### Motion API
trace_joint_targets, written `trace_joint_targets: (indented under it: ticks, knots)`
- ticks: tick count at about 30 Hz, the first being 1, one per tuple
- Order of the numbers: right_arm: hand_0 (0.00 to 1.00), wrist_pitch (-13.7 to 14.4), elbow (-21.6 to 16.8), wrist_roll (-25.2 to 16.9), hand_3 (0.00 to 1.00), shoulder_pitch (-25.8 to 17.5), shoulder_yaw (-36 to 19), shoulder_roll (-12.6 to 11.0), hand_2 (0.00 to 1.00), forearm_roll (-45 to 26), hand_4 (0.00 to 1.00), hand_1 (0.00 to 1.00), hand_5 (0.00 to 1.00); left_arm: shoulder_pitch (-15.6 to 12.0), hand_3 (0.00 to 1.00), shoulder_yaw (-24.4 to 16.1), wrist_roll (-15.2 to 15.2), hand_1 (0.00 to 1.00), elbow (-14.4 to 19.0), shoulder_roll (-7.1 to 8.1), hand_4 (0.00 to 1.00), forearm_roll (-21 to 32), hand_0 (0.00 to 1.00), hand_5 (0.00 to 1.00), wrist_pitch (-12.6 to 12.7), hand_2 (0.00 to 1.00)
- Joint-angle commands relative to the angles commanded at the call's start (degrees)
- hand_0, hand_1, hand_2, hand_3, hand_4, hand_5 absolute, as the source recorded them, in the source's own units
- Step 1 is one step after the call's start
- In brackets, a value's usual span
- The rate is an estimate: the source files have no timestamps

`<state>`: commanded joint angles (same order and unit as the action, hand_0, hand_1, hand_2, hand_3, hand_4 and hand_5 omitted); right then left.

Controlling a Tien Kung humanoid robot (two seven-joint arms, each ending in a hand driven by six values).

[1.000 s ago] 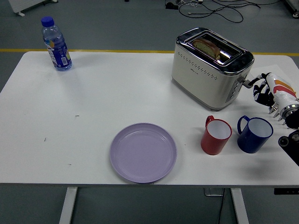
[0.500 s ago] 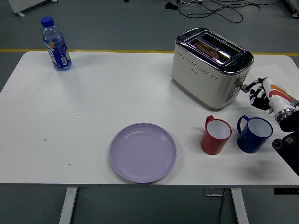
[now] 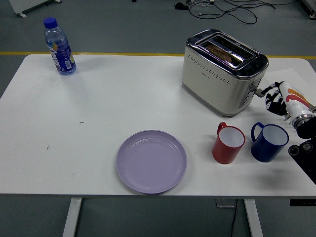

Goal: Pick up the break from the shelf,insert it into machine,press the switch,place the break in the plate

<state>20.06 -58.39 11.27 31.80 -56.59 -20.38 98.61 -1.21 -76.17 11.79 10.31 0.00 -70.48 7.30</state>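
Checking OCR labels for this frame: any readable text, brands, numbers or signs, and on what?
None can be read.
Toaster: a small dark mark on its cream side, too small to read.
Water bottle: blue label with print, too blurred to read.
Purple plate, red mug, blue mug: no print visible.
Right hand: orange and red markings on the white wrist cover, no letters visible.

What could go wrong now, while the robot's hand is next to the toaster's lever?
1. The right hand is close to the blue cup and the red cup; pulling the arm back could knock them over.
2. The bread sits low in the toaster, so lifting it out for the plate may be awkward.
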Motion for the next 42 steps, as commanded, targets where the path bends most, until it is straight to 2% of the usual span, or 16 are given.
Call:
trace_joint_targets:
  ticks: [5, 6, 11, 12, 17, 18, 23, 24, 28, 29, 30, 35, 36, 42]
  knots:
    - [0.214, -0.65, -1.83, 0.92, 0.536, -0.24, -2.12, -0.24, 0.268, 1.37, 0.464, 0.166, 0.002, -0.12, 0.813, -0.06, 0.07, 0.678, 0.00, 0.00, 0.529, -0.13, 0.669, 0.998, 0.01, 0.711]
    - [0.268, -0.85, -2.45, 1.74, 0.553, -0.30, -2.99, -0.33, 0.321, 1.84, 0.444, 0.205, 0.002, -0.16, 0.814, -0.02, 0.06, 0.678, 0.00, 0.00, 0.527, -0.08, 0.668, 0.998, 0.01, 0.712]
    - [0.268, -1.07, -5.10, 5.29, 0.553, -0.18, -5.50, -0.74, 0.321, 2.84, 0.444, 0.205, 0.002, -0.25, 0.814, -0.16, 0.07, 0.678, 0.00, 0.00, 0.527, -0.26, 0.668, 0.998, -0.01, 0.712]
    - [0.432, -0.54, -5.65, 5.32, 0.763, -0.15, -5.90, -0.85, 0.560, 2.80, 0.357, 0.467, 0.002, -0.27, 0.815, -0.17, 0.08, 0.678, 0.00, 0.00, 0.527, -0.30, 0.668, 0.998, -0.02, 0.712]
    - [0.432, 1.15, -7.10, 5.29, 0.763, -0.06, -6.76, -1.22, 0.560, 2.68, 0.357, 0.467, 0.002, -0.34, 0.815, 0.00, 0.07, 0.678, 0.00, 0.00, 0.527, -0.12, 0.668, 0.998, 0.00, 0.712]
    - [0.647, 1.87, -7.92, 5.23, 0.843, 0.15, -7.16, -1.44, 0.765, 2.81, 0.431, 0.640, 0.002, -0.36, 0.814, 0.17, 0.07, 0.678, 0.00, 0.00, 0.528, 0.01, 0.668, 0.998, 0.00, 0.712]
    - [0.647, 3.12, -9.04, 3.85, 0.843, 1.55, -6.58, -1.58, 0.765, 0.13, 0.431, 0.640, 0.002, -0.27, 0.814, 0.60, 0.05, 0.678, 0.00, 0.00, 0.528, 0.51, 0.668, 0.998, 0.00, 0.712]
    - [0.858, 3.66, -9.13, 2.92, 0.873, 2.37, -6.05, -1.46, 0.943, -1.50, 0.601, 0.829, 0.099, -0.23, 0.814, 0.73, 0.07, 0.678, 0.00, 0.00, 0.525, 0.59, 0.668, 0.998, -0.01, 0.712]
    - [0.858, 4.16, -9.28, 1.26, 0.873, 4.56, -5.20, -1.04, 0.943, -2.78, 0.601, 0.829, 0.099, -0.13, 0.814, 1.10, 0.08, 0.678, 0.00, 0.00, 0.525, 0.92, 0.668, 0.998, -0.02, 0.712]
    - [0.858, 3.24, -9.31, 1.21, 0.873, 5.55, -4.89, -0.96, 0.943, -2.50, 0.601, 0.829, 0.099, -0.08, 0.814, 1.21, 0.06, 0.678, 0.00, 0.00, 0.525, 1.07, 0.668, 0.998, -0.01, 0.712]
    - [0.915, 2.28, -9.23, 1.12, 0.920, 6.64, -4.23, -0.94, 0.966, -2.40, 0.740, 0.898, 0.167, 0.00, 0.813, 1.53, 0.04, 0.678, 0.00, 0.00, 0.523, 1.40, 0.668, 0.998, -0.01, 0.712]
    - [0.915, -0.33, -8.85, 1.04, 0.920, 10.66, -1.55, -0.47, 0.966, -3.68, 0.740, 0.898, 0.167, 0.21, 0.813, 2.41, 0.02, 0.678, 0.00, 0.00, 0.523, 2.33, 0.668, 0.998, 0.10, 0.712]
    - [0.922, -0.53, -8.80, 1.04, 0.922, 11.15, -1.15, -0.33, 0.969, -4.04, 0.774, 0.898, 0.190, 0.24, 0.813, 2.59, 0.01, 0.678, 0.00, 0.00, 0.528, 2.49, 0.667, 0.998, 0.10, 0.711]
    - [0.925, -2.66, -7.66, 1.37, 0.926, 16.12, 3.43, 1.69, 0.959, -5.61, 0.777, 0.898, 0.194, 0.42, 0.814, 3.05, 0.08, 0.677, 0.00, 0.00, 0.526, 2.95, 0.667, 0.998, 0.16, 0.711]
